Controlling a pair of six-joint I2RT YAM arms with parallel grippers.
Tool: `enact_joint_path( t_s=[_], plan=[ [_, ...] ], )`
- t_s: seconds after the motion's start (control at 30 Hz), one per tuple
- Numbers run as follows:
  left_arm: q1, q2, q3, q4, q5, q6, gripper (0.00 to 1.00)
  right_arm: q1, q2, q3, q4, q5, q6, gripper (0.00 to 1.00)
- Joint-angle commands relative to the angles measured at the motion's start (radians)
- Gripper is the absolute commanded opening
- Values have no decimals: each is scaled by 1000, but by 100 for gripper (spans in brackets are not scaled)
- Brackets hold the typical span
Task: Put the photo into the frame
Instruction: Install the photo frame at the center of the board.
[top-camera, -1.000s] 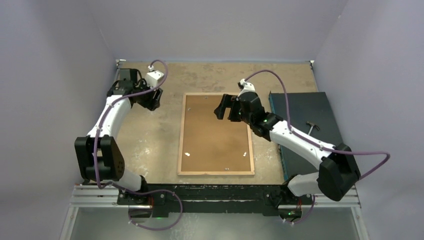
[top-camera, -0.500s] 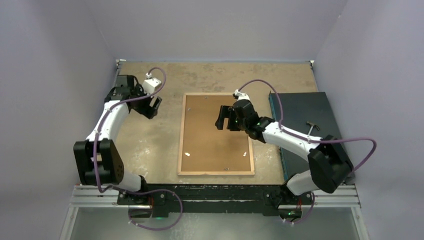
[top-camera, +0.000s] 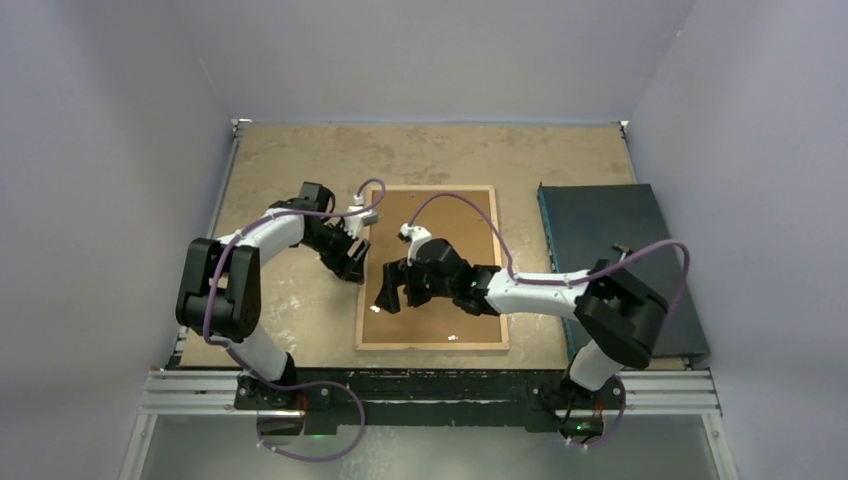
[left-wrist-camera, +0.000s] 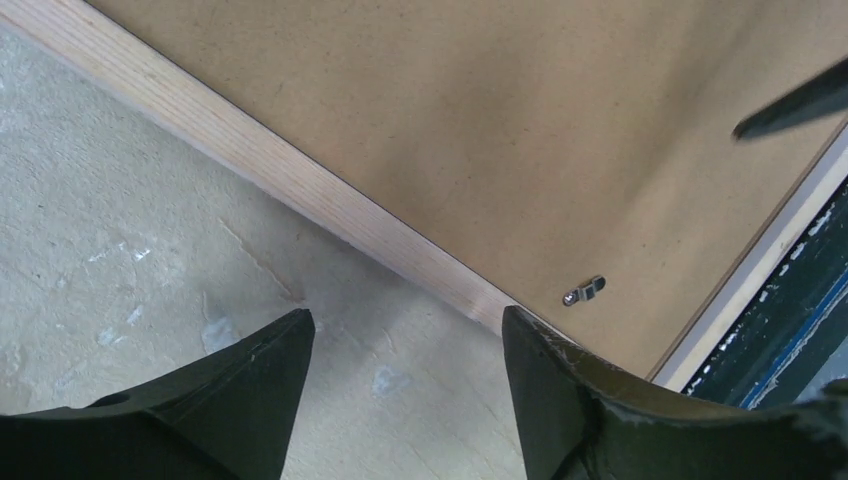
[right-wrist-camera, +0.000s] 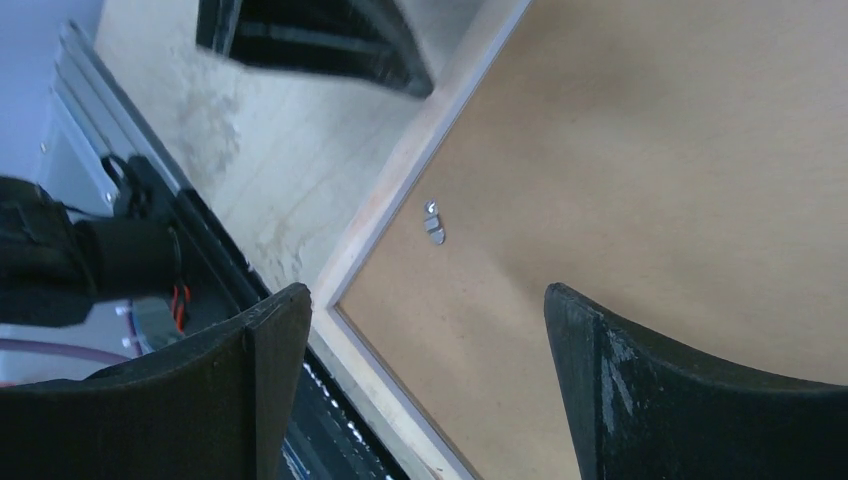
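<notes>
The frame (top-camera: 440, 346) lies back-up in the middle of the bench (top-camera: 290, 170), its long axis running away from the arm bases, with a brown backing board (top-camera: 450, 230) seated inside it. I cannot see the photo anywhere; I judge it is under that board or out of view. From above, my left hand (top-camera: 355, 270) sits at the frame's left rail and my right hand (top-camera: 388, 298) hangs over the board's near-left part, so both are close to that corner, the right one nearer. On the left wrist camera the hand (left-wrist-camera: 405, 340) is spread and empty over bare bench just outside the wooden rail (left-wrist-camera: 300, 170), with a small turn clip (left-wrist-camera: 583, 291) just inboard. On the right wrist camera the hand (right-wrist-camera: 425, 300) is spread wide, holding nothing, with what looks like the same clip (right-wrist-camera: 433, 222) ahead between its fingers.
</notes>
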Motion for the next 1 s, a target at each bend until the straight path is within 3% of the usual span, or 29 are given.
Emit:
enact_joint_path(
  t_s=[0.0, 0.17, 0.53, 0.97],
  plan=[
    [7, 35, -5, 47, 61, -13, 64, 39, 54, 18, 119, -53, -19, 87],
    [6, 55, -12, 54, 81, 9, 59, 62, 82, -6, 183, -63, -39, 85],
    [6, 111, 6, 64, 63, 38, 32, 85, 184, 8, 239, -80, -60, 81],
    [7, 99, -17, 62, 50, 45, 30, 101, 224, 24, 256, -110, -61, 78]
  ],
)
